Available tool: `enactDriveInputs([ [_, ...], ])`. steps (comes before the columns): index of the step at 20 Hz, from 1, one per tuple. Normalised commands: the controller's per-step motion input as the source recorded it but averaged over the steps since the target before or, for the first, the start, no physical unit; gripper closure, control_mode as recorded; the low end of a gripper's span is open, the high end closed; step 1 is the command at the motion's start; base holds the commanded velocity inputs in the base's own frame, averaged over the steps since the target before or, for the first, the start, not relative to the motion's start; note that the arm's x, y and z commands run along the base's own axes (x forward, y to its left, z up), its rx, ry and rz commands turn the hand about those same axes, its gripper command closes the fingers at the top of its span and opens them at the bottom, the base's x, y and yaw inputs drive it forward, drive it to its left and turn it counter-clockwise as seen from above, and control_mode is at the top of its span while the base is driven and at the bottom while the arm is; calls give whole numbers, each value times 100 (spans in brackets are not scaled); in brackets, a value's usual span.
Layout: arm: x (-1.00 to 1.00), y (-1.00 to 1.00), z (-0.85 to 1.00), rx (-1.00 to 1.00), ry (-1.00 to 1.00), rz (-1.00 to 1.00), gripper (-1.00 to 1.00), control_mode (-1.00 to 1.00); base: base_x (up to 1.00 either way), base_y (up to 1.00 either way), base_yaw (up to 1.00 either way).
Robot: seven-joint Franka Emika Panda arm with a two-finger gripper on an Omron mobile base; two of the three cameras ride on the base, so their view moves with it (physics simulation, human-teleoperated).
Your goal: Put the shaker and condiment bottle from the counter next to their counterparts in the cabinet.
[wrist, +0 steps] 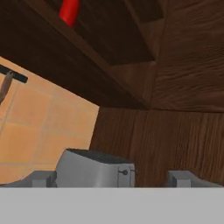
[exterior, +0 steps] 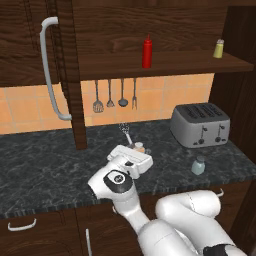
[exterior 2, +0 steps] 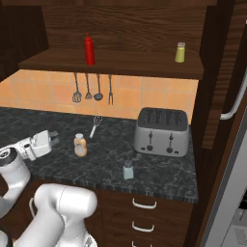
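Hovering released at the right base view's left edge, the tool [exterior 2: 54, 138] sits beside the condiment bottle [exterior 2: 80, 145] on the counter [exterior 2: 159, 169]. The shaker [exterior 2: 128, 170] stands lower centre, the red squeeze bottle [exterior 2: 89, 49] and yellow-green shaker [exterior 2: 180, 52] on the cabinet [exterior 2: 120, 67] shelf above.

Counter [exterior: 45, 160] black stone, grey-veined, faintly glossy — cabinet [exterior: 165, 25] dark grained wood, matt; toaster [exterior: 200, 125] brushed grey metal; condiment bottle [exterior 2: 80, 145] translucent peach plastic.
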Motion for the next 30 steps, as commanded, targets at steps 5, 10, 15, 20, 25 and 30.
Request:
enactDriveInputs([
  [5, -3, 2, -2, 9, -15, -22, -100, -100, 0, 0, 0],
  [10, -3, 8, -8, 6, -9, -7, -100, -100, 0, 0, 0],
  [15, 15, -10, -11, 6, -8, -2, -100, -100, 0, 0, 0],
  [20, 0, -11, -1, 19, -6, -6, -100, -100, 0, 0, 0],
  [25, 26, 0, -14, 5, 5, -8, -100, -100, 0, 0, 0],
  [30, 32, 1, -17, 6, 5, -9, -100, -100, 0, 0, 0],
])
